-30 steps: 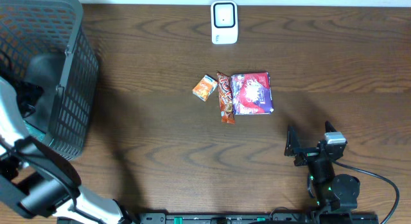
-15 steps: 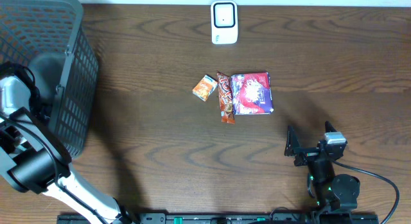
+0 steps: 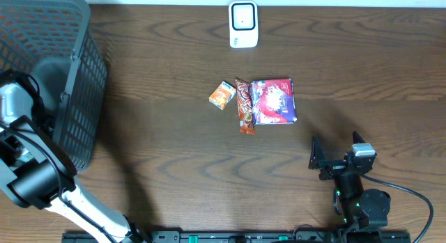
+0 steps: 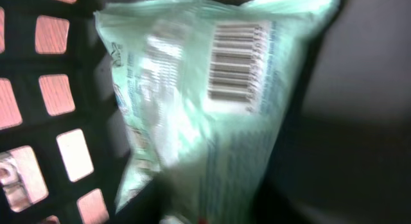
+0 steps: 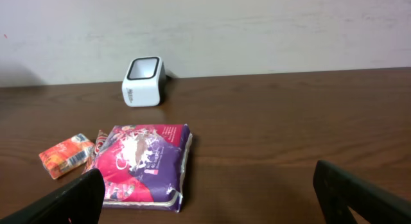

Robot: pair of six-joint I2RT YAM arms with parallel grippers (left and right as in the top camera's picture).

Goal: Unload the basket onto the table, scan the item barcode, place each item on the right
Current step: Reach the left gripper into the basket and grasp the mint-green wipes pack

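Overhead view. My left arm [image 3: 21,107] reaches into the black mesh basket [image 3: 77,97], which stands at the 10 o'clock corner of the wooden table [image 3: 174,152]. The white scanner [image 3: 243,24], with its dark window facing up, sits at the 12 o'clock edge. Near the centre lie three items in a row: a small orange packet [image 3: 221,95], at its 3 o'clock a red-orange bar [image 3: 244,105], and touching the bar's 3 o'clock side a purple packet [image 3: 274,101].

Left wrist view. A pale green packet [image 4: 192,121] fills most of the frame, close to the lens and blurred. Its barcode [image 4: 234,63] is printed toward the packet's 1 o'clock corner and faces the camera. The basket's mesh shows at 9 o'clock, just beside the packet, so the packet lies inside the basket. My left gripper's fingers cannot be made out here, and I cannot tell whether that hand is released or grasping the packet.

Right wrist view. My right gripper [image 5: 205,185], low over the table's 5 o'clock area, is released: its two fingers [image 5: 64,201] stand wide apart at the frame's 7 and 5 o'clock corners, with nothing between them. The scanner is at 11 o'clock from this hand, well apart from it.
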